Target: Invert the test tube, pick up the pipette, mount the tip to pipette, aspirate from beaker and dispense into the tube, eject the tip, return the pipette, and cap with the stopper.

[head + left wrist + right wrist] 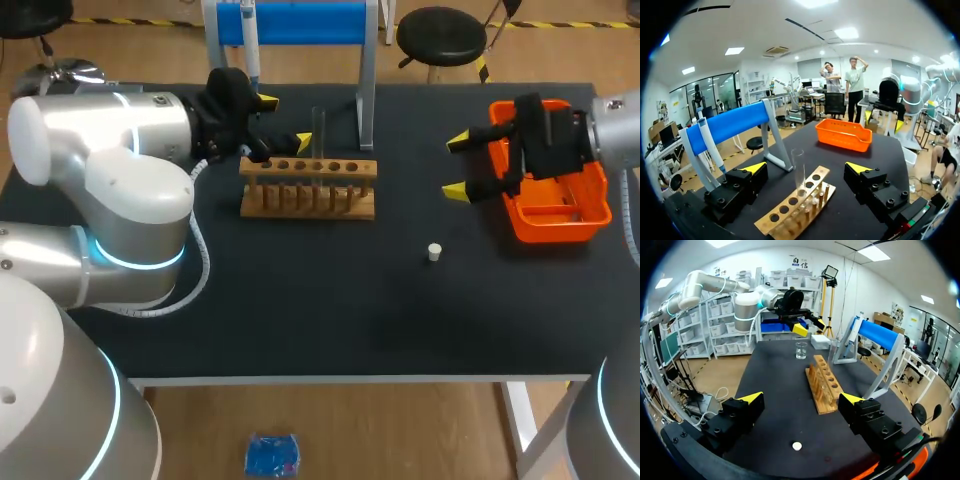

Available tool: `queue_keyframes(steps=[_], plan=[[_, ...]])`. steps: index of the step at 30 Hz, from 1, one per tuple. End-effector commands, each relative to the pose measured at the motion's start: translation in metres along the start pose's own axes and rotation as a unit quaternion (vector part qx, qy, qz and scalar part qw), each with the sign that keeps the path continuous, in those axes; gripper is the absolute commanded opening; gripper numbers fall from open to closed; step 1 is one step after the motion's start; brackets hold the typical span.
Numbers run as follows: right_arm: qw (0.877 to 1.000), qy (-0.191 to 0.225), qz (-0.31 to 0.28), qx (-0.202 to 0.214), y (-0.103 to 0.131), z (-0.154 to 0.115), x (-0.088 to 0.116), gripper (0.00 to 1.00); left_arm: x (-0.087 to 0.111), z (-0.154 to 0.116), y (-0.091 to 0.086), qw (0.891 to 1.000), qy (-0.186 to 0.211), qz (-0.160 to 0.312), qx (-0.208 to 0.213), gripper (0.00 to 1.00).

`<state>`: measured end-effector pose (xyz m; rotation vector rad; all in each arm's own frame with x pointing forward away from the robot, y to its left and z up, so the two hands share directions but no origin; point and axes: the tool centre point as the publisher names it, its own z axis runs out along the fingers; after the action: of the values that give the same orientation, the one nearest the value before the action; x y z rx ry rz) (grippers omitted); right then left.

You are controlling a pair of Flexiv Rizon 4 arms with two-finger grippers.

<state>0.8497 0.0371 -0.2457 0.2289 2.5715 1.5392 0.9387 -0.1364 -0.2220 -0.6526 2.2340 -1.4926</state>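
A clear test tube [318,135] stands upright in the wooden rack [310,188] at mid-table. My left gripper [287,120] is just left of the rack, open. From the left wrist, the tube [799,172] rises ahead of the gripper [806,168], in line with the gap between its fingers and untouched. The pipette [250,45] hangs on the blue stand [300,22] behind. My right gripper [457,165] is open and empty beside the orange tray [598,205]. The white stopper [434,252] lies on the mat, below that gripper [801,398] in the right wrist view. A glass beaker [801,350] stands beyond the rack [822,385].
The stand's metal legs [366,100] come down just behind the rack. The orange tray sits at the table's right edge, partly under my right wrist. My left arm's grey body [110,190] covers the table's left part.
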Motion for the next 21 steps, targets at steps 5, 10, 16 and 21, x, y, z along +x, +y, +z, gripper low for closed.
queue_keyframes(steps=[5, 10, 16, 21], plan=[[1.000, -0.001, 0.000, 0.000, 0.000, -0.001, 0.001, 1.00, 0.000, 0.001, 0.001, 1.000, 0.000, 0.000, 0.001, 1.00], [1.000, -0.001, 0.000, 0.000, 0.000, -0.001, 0.001, 1.00, 0.000, 0.001, 0.001, 1.000, 0.000, 0.000, 0.001, 1.00], [1.000, 0.000, -0.004, 0.007, -0.007, 0.006, 0.003, 1.00, 0.000, 0.001, 0.001, 1.000, 0.000, 0.000, 0.001, 1.00], [1.000, 0.015, -0.002, 0.006, -0.022, 0.012, 0.012, 1.00, 0.000, 0.001, 0.001, 1.000, 0.000, 0.000, 0.001, 1.00]])
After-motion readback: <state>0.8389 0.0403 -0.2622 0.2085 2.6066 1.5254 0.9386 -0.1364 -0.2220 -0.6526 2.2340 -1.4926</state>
